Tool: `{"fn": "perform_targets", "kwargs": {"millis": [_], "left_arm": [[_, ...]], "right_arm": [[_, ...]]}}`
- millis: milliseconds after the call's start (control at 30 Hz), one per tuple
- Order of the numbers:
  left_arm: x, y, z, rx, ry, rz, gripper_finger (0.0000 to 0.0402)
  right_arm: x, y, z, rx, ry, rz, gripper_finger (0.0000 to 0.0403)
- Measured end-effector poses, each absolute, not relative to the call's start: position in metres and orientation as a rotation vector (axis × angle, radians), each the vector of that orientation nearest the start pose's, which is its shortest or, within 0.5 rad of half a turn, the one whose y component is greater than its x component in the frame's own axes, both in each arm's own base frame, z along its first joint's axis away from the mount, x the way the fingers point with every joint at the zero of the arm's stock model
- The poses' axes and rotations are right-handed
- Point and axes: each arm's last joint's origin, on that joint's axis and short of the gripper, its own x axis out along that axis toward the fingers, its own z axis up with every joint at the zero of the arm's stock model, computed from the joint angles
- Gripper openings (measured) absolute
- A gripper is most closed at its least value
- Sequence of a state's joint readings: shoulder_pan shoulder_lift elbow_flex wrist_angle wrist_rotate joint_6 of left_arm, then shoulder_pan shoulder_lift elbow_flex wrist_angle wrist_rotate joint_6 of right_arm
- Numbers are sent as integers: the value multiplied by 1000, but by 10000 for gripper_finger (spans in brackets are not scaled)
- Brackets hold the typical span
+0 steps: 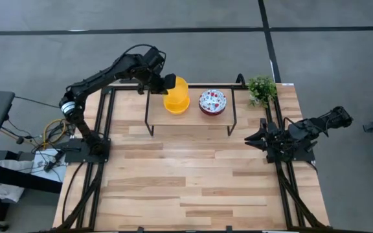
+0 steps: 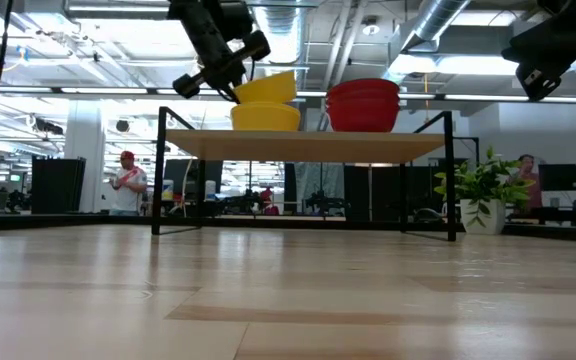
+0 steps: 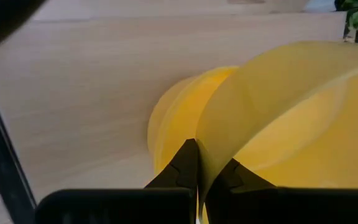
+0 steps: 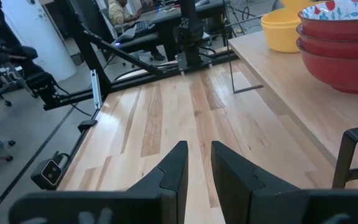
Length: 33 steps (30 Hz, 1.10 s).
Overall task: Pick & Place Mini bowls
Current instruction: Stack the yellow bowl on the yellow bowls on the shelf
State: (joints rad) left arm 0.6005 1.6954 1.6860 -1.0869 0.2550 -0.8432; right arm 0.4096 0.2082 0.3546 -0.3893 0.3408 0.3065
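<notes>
A pale wood-plank worktop (image 1: 193,188) stands on a grey floor (image 1: 44,52) crossed by dark lines. Beyond it the low view shows an open hall: exposed silver ducts (image 2: 458,25) and strip lights (image 2: 28,60) overhead at twelve o'clock, black desks with monitors (image 2: 563,178) at three, and people standing far back at nine o'clock.

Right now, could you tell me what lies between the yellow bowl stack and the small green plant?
In the high view, only the stack of red, floral-lined bowls, on the wooden shelf.
</notes>
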Motion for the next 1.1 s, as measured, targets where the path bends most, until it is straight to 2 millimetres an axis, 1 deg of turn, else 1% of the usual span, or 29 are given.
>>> {"fn": "perform_targets", "kwargs": {"millis": [167, 400, 1100], "left_arm": [[288, 188, 330, -1237, 886, 758, 2], [284, 186, 333, -1261, 892, 771, 2], [285, 185, 330, -1252, 901, 802, 4]], "right_arm": [[84, 26, 230, 216, 234, 33, 61], [84, 26, 230, 213, 234, 33, 61], [84, 26, 230, 198, 233, 35, 61]]}}
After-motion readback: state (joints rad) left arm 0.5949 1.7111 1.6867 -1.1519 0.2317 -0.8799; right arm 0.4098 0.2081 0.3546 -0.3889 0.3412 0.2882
